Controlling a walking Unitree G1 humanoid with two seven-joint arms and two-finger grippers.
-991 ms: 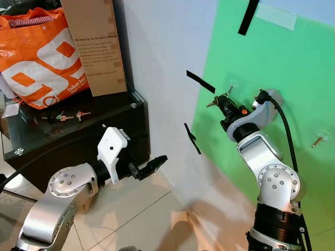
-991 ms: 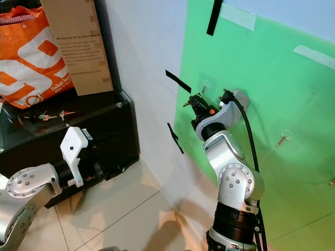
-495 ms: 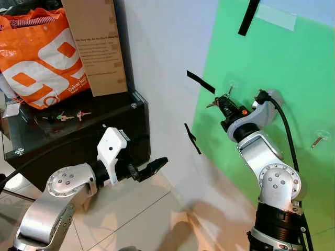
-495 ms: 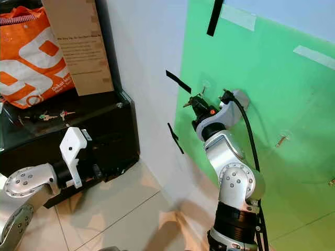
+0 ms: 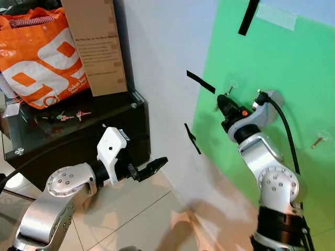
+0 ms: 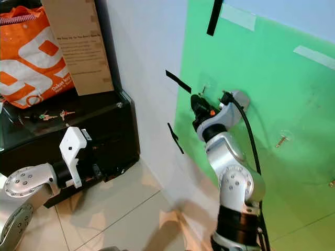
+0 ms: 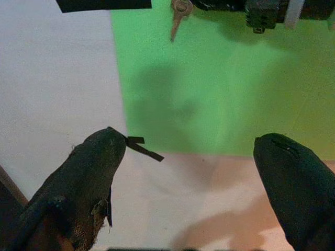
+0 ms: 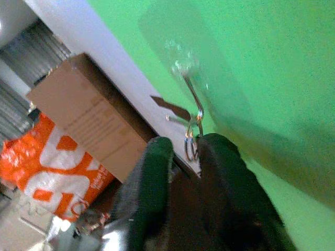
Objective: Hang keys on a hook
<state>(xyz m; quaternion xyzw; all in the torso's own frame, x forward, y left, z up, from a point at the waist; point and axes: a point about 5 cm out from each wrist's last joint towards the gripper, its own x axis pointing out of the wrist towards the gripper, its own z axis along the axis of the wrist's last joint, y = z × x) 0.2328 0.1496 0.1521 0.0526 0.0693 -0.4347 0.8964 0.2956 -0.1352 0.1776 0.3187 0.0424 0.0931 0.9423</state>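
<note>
My right gripper [image 5: 223, 103] is raised against the green wall panel [image 5: 272, 63], just under a clear suction hook [image 5: 230, 86]. Its fingers are parted, and the ring of a bunch of keys [image 8: 191, 145] hangs on the hook. In the right wrist view the ring sits at the tip of the hook's metal wire [image 8: 192, 97]. One key [image 7: 179, 11] hangs down beside the gripper. My left gripper [image 5: 155, 164] is held low over the floor, open, with nothing between its fingers [image 7: 94, 172].
A black glass cabinet [image 5: 118, 112] at the left holds an orange bag [image 5: 36, 57], a cardboard box [image 5: 97, 44] and more keys [image 5: 68, 116]. A second hook [image 5: 317, 139] is further right on the panel. Black tape strips [image 5: 200, 81] mark the white wall.
The right gripper has opened, and the keys that stuck out to its left now hang down, mostly hidden behind it. The left arm has not moved.
</note>
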